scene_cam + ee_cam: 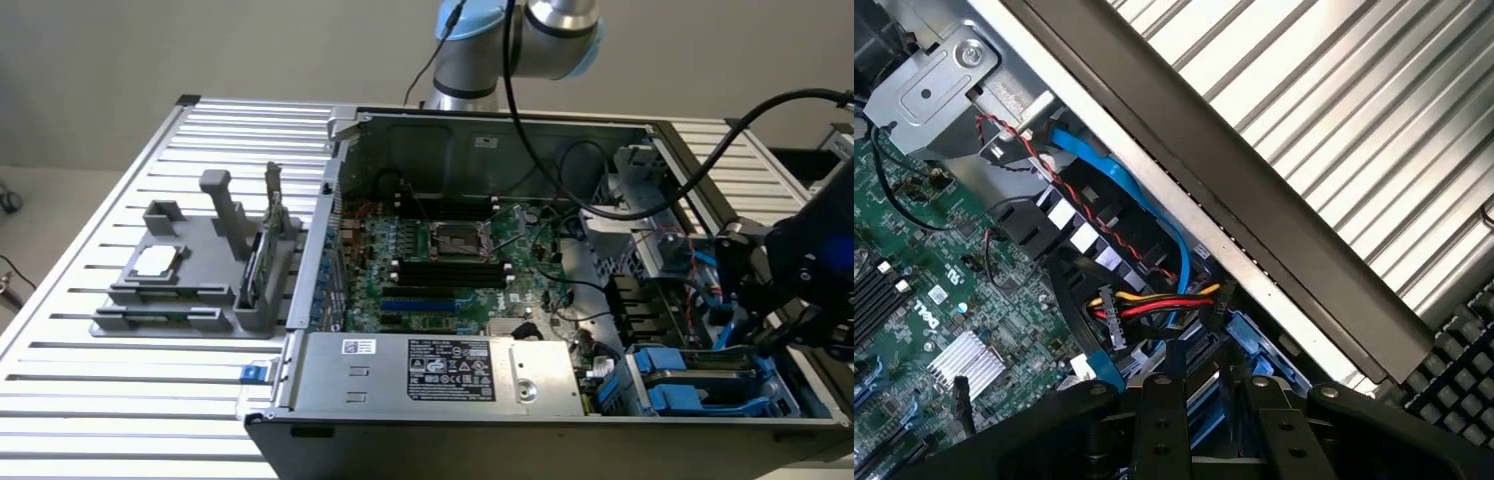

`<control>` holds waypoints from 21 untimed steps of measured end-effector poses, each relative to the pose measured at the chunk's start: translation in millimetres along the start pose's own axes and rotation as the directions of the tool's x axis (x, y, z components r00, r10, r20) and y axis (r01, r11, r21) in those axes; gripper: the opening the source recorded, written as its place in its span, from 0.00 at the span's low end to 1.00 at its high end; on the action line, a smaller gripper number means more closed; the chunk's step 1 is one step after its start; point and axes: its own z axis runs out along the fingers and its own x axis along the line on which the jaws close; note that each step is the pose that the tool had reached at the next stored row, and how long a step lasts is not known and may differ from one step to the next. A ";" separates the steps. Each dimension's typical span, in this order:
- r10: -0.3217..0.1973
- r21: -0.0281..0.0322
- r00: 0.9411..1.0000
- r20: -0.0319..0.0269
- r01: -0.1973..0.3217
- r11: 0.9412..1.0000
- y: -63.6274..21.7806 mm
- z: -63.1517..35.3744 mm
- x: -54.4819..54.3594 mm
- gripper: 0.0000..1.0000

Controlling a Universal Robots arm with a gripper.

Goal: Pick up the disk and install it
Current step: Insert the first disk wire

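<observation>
My gripper (763,325) hangs over the drive bay at the exterior view's right end of the open computer case (334,200). In the wrist view my gripper (1212,388) has its two dark fingers (1157,420) set a narrow gap apart. A strip of blue plastic, part of the drive bay below, shows through that empty gap. The fingers hide part of the bay. Blue carrier parts (681,388) lie in the bay just below the gripper.
A blue data cable (1124,190) and a red-yellow power cable (1154,300) run close to the fingers, beside the case wall (1274,270). The silver power-supply box (441,370) and the motherboard (441,260) lie inside. A grey fixture (187,300) holding a chip (154,262) stands on the slatted table (107,400).
</observation>
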 end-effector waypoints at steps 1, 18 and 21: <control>0.002 -0.001 1.000 -0.001 -0.002 1.000 0.1 -0.6 0.0 0.28; 0.016 0.047 0.998 -0.055 -0.013 0.999 10.7 -13.4 -9.9 0.28; 0.025 0.048 0.998 -0.054 -0.022 0.999 11.8 -9.8 -11.6 0.28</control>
